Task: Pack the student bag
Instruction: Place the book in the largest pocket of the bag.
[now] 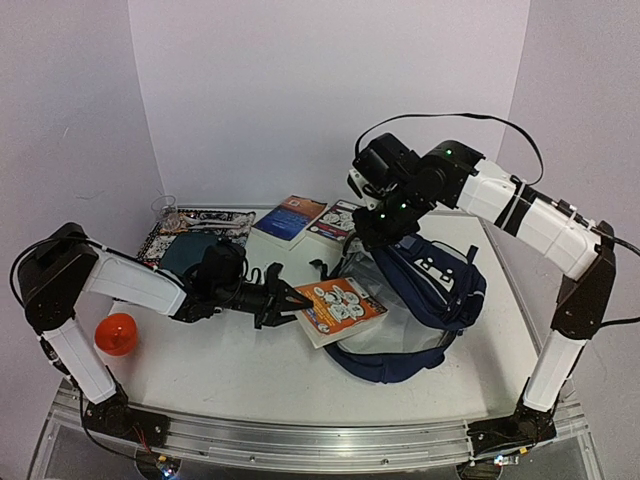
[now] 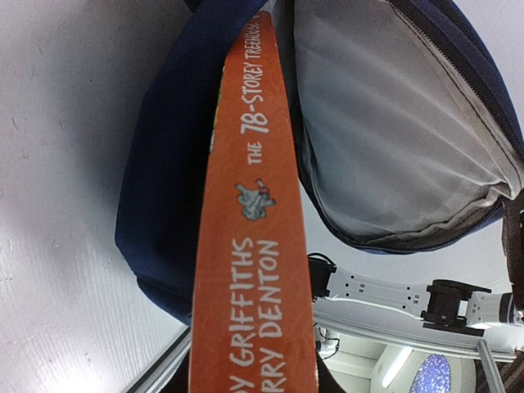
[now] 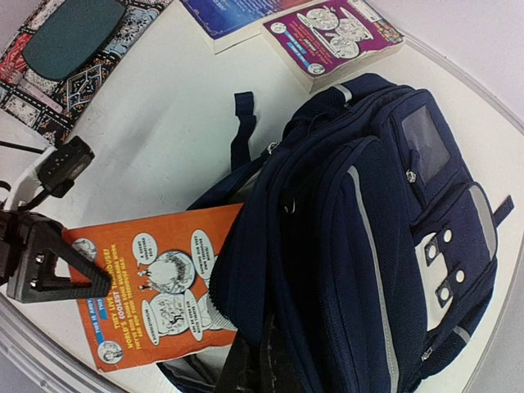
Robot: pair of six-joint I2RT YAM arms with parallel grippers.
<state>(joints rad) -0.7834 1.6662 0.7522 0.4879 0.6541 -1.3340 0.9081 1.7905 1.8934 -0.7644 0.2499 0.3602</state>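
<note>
Student bag [image 1: 440, 290] lies open on the counter [image 1: 230, 370]; right pincer [image 1: 385, 232] clenches its top edge, left pincer [image 1: 288, 299] grasps an orange book [image 1: 342, 305] at its mouth.

The student bag [image 1: 447, 288] is a navy-blue fabric backpack, slumped right of centre. The main compartment is unzipped, with the mouth facing left and the pale grey lining [image 2: 385, 123] exposed. The front panel carries grey-white stripes [image 3: 370, 246] and white buckle patches [image 3: 440, 264]. A dark strap [image 3: 239, 131] trails outward.
</note>
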